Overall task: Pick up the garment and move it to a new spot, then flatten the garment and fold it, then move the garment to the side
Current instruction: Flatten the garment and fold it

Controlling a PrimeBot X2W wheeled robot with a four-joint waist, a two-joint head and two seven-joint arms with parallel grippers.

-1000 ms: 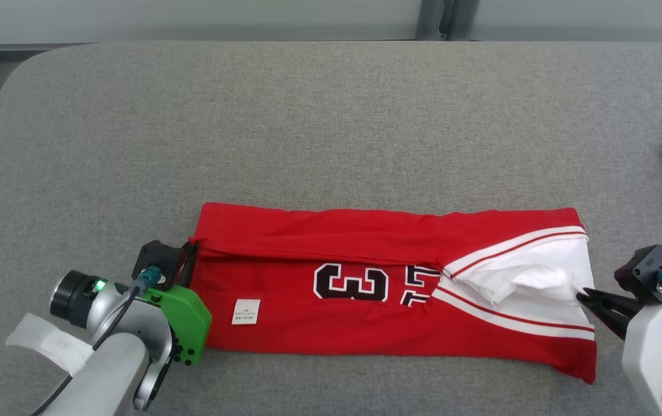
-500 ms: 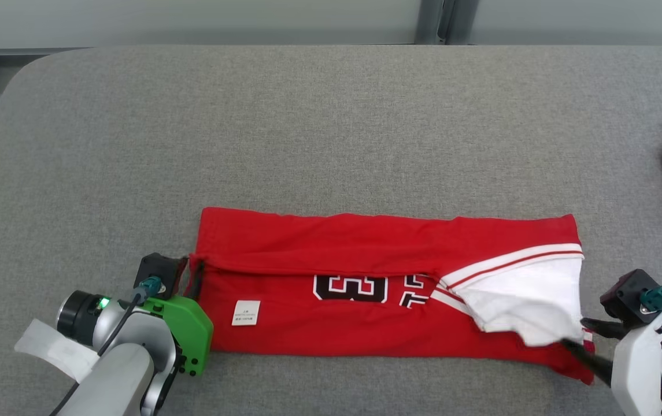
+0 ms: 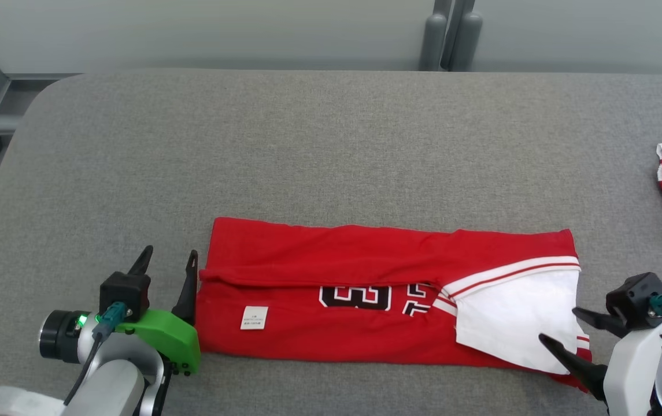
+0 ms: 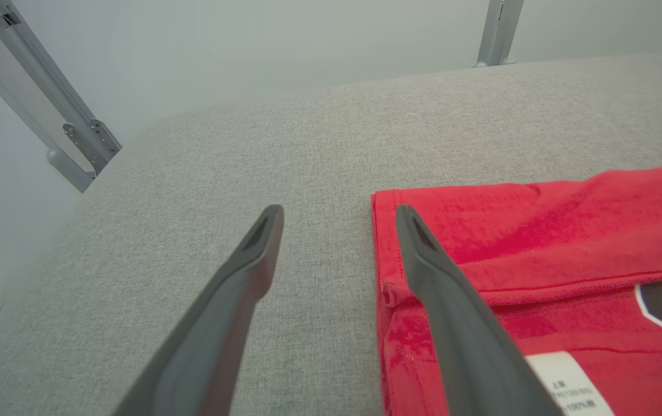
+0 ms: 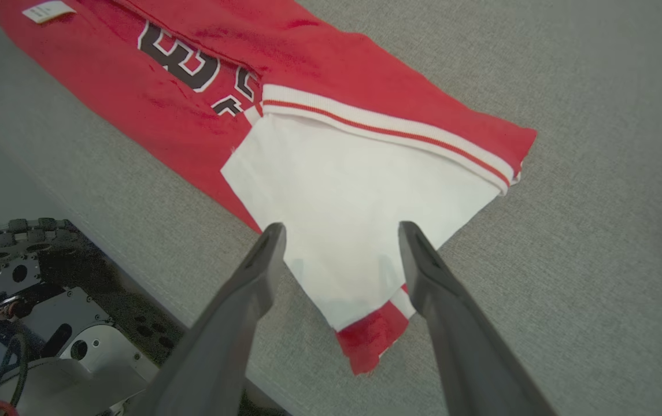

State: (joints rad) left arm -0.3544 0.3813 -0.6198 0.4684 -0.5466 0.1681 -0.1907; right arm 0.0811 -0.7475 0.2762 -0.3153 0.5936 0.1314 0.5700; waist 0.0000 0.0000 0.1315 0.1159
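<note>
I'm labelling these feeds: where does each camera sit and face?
Head view: on the head, facing down at the red garment on the table; both jaws, open, in bottom corners.
Left wrist view: left wrist, facing along its jaws past the garment's end.
Right wrist view: right wrist, facing down at the white flap; robot base lower left.
All share the garment's label.

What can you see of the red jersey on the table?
The jersey is red knit cloth, folded lengthwise into a long flat band on the table. A black, white-edged number is half hidden under the folded flap. A white label sits near its left end; at the right end, white lining and red-and-white striped trim show. The open left gripper stands at its left edge, the open right gripper over its white corner; neither holds it.
</note>
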